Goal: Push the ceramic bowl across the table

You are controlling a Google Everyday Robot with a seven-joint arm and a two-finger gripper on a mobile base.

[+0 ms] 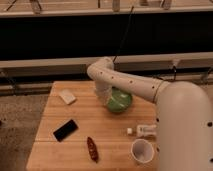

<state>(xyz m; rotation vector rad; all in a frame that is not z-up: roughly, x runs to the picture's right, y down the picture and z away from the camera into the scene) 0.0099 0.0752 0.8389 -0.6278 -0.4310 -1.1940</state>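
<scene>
A green ceramic bowl [120, 101] sits on the wooden table [80, 112], at the back and near the middle. My white arm reaches from the right across the table, bends at its elbow near the back edge, and comes down to the bowl's left rim. My gripper [104, 96] is at the left side of the bowl, against or just beside it. The arm hides part of the bowl's far rim.
A white sponge-like block [67, 96] lies at the back left. A black phone [66, 130] lies at the left front. A reddish-brown object [92, 149] lies at the front. A white cup [142, 150] stands and a small white bottle [145, 131] lies on its side at the right front.
</scene>
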